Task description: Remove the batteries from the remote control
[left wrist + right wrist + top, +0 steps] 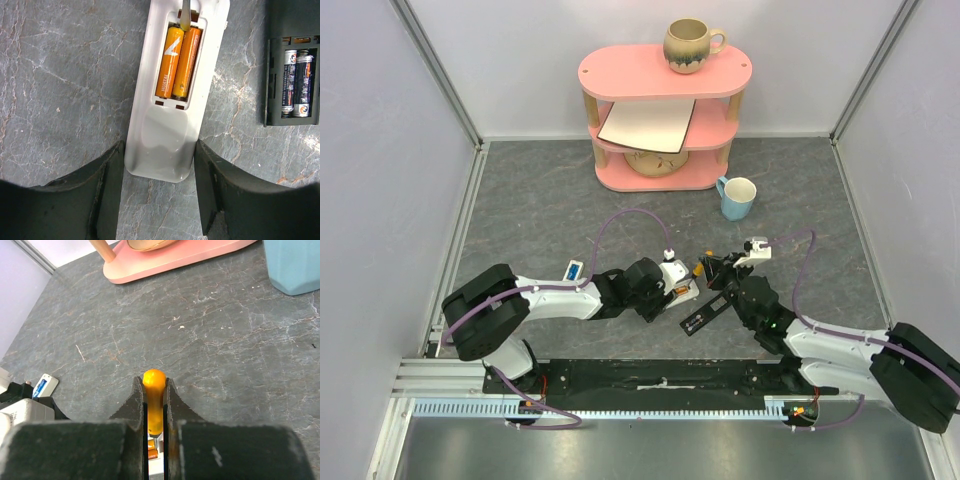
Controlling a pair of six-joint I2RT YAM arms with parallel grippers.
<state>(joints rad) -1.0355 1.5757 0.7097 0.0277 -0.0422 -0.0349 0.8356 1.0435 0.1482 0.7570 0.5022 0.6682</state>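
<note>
Evidently two orange batteries (178, 62) are still seated side by side in the open compartment of a white remote (165, 145), which is laid back-up on the grey table (540, 210). A pale slender tip (185, 15) is pressed in at the far end of that compartment, between the two cells. Just beside it, a black remote (274, 80) is also laid open, with two blue batteries (297, 82) held in its compartment. On the pink shelf (665, 70) at the back, a brown mug (688, 45) is set on top, a white board (648, 125) is lodged on the middle level and a bowl (655, 162) is kept on the bottom one; a blue mug (737, 197) is stood on the table near the shelf, and nothing can be made out inside it. The left arm is stretched low across the table towards the middle, and the near end of the white remote is clamped between the half-spread jaws of the left gripper (159, 150). The right arm is reached in from the other side, and the orange handle of a screwdriver (154, 405) is pinched in the nearly closed jaws of the right gripper (154, 385). The screwdriver's shaft is hidden below the fingers in the right wrist view, the far end of the white remote is cut off in the left wrist view, and the white remote is partly covered by the left gripper from above.
</note>
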